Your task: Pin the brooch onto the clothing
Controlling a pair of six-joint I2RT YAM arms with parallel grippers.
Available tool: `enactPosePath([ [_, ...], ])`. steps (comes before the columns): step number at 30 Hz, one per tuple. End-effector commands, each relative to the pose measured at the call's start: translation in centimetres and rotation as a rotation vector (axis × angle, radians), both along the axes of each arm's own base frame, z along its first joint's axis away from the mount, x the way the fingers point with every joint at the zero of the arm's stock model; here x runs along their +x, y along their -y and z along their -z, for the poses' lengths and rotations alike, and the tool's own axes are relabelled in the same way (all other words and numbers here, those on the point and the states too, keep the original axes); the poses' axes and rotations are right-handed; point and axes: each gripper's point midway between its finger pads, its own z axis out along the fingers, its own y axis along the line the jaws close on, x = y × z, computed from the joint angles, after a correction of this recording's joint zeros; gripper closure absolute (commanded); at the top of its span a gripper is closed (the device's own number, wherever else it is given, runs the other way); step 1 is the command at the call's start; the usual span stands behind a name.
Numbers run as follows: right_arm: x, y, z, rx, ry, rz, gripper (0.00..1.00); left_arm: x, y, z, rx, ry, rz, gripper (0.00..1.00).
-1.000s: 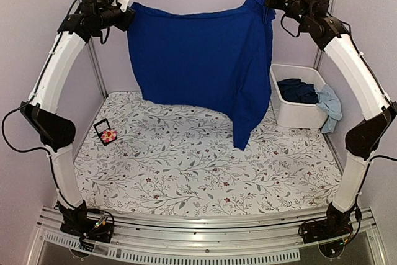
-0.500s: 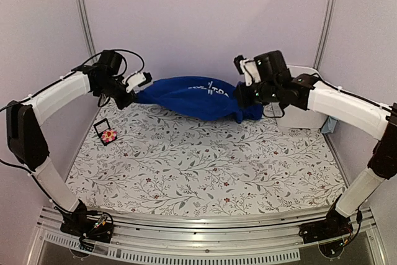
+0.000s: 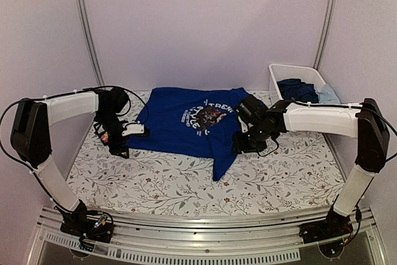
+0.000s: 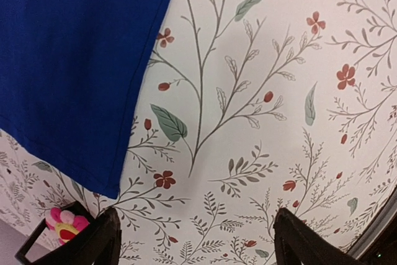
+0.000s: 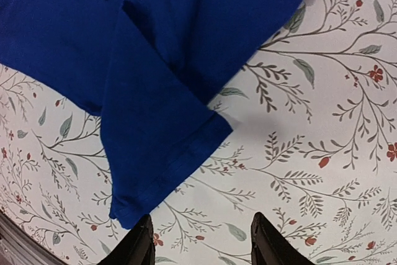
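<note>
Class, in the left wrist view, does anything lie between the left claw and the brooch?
Nothing visible does. The brooch sits uncovered in its dark tray, just outside the open left claw; the T-shirt lies beside it.

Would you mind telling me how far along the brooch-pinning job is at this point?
Done: the T-shirt lies on the table, print up, though one flap is folded over. In hand: nothing; the left gripper and right gripper are open and empty beside it. Left: the brooch lies at the dark tray, off the shirt, so pickup and pinning remain.
</note>
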Motion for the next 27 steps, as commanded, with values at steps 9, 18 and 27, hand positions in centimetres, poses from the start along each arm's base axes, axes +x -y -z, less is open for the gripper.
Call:
enactPosePath([
  [9, 1.9, 0.8, 7.0, -0.163, -0.091, -0.012, 0.61, 6.6, -5.0, 3.8, 0.185, 0.14, 0.004, 0.23],
  [18, 2.9, -0.9, 9.9, -0.152, -0.105, -0.1, 0.61, 8.3, -5.4, 6.5, 0.22, 0.147, 0.02, 0.2],
  [27, 2.0, -0.8, 8.9, -0.109, -0.102, -0.121, 1.0, 7.6, -5.2, 7.7, 0.198, 0.11, 0.006, 0.75],
])
